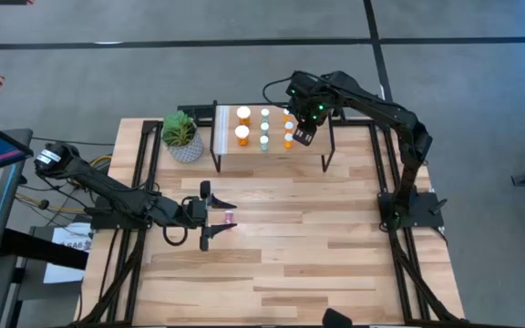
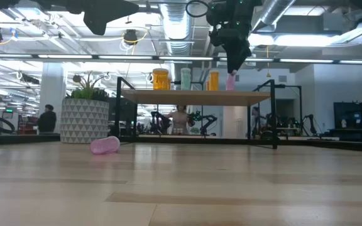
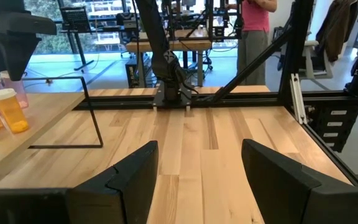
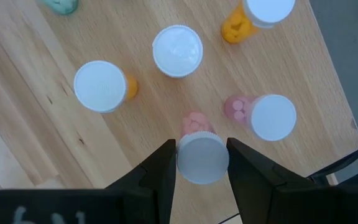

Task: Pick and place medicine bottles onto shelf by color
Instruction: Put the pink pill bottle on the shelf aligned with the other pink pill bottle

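The shelf (image 1: pixel 272 150) stands at the table's far side and carries several upright orange (image 1: pixel 242 135), teal (image 1: pixel 264 141) and pink bottles. My right gripper (image 1: pixel 301 128) is over the shelf's right end, shut on a pink bottle (image 4: pixel 196 123). A second pink bottle (image 4: pixel 263 116) stands on its base beside it. A third pink bottle (image 1: pixel 229 218) lies on its side on the tabletop, also in the low view (image 2: pixel 104 145). My left gripper (image 1: pixel 219 215) is part open high over the table. Its fingertips are well above that lying bottle without touching it. The left wrist view does not show the bottle. My right gripper pinches the pink bottle by its white cap (image 4: pixel 202 159) between its two fingers. The fingers come from above, pointing down. The bottle hangs upright below them (image 2: pixel 230 81), its base at or just above the shelf board; I cannot tell whether it touches.
A potted plant (image 1: pixel 182 137) in a patterned white pot stands left of the shelf. Black frame rails run along the table's left and right sides (image 1: pixel 399 264). Bare wood lies across the table's middle and near half (image 1: pixel 317 255).
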